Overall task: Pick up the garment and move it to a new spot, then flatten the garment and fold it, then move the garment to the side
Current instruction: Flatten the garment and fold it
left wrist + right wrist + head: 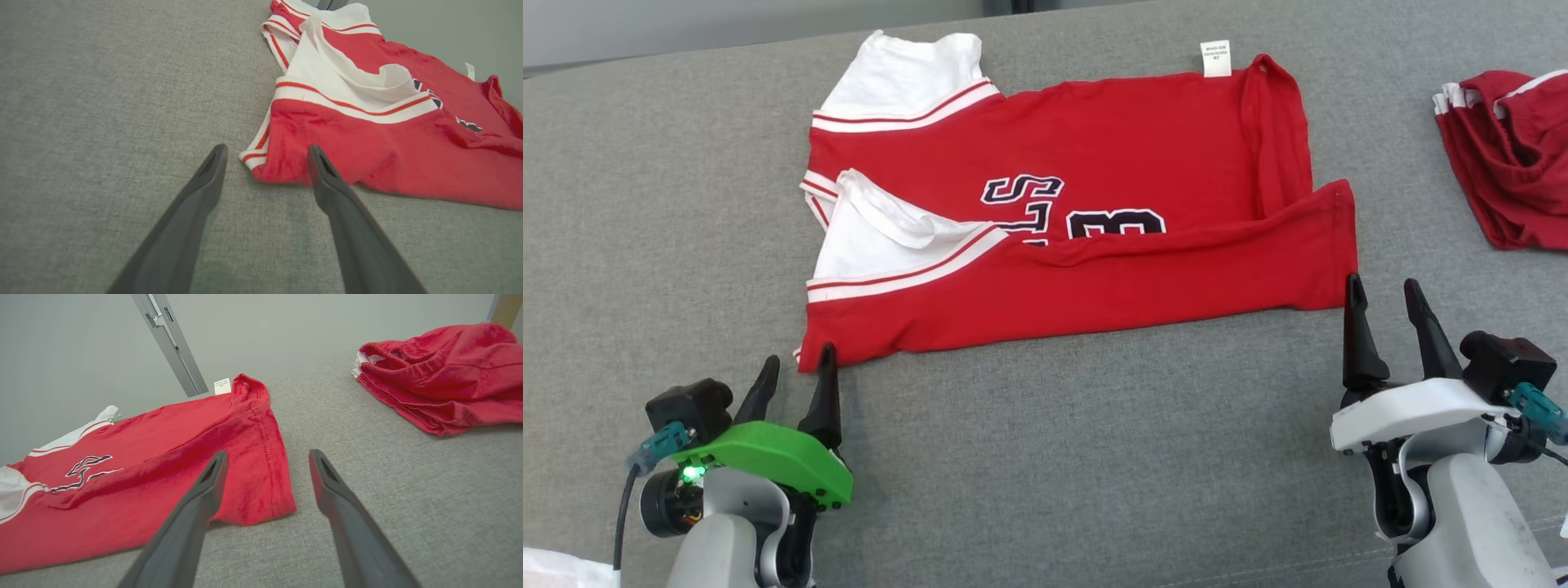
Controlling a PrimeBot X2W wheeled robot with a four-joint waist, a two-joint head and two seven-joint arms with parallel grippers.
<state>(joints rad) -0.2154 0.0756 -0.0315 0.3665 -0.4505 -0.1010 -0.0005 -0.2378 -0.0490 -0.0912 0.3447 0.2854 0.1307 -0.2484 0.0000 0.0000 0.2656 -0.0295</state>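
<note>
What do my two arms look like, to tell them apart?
The left gripper has two long, dark, tapering jaws, a bright green cover, a small lit green light and a black cable. The right gripper has the same jaws and a white cover. Each wrist carries a black camera block with a teal plug, on a pale grey forearm.

Tag print too small to read, jersey lettering half under its fold, second garment cut by edge
</note>
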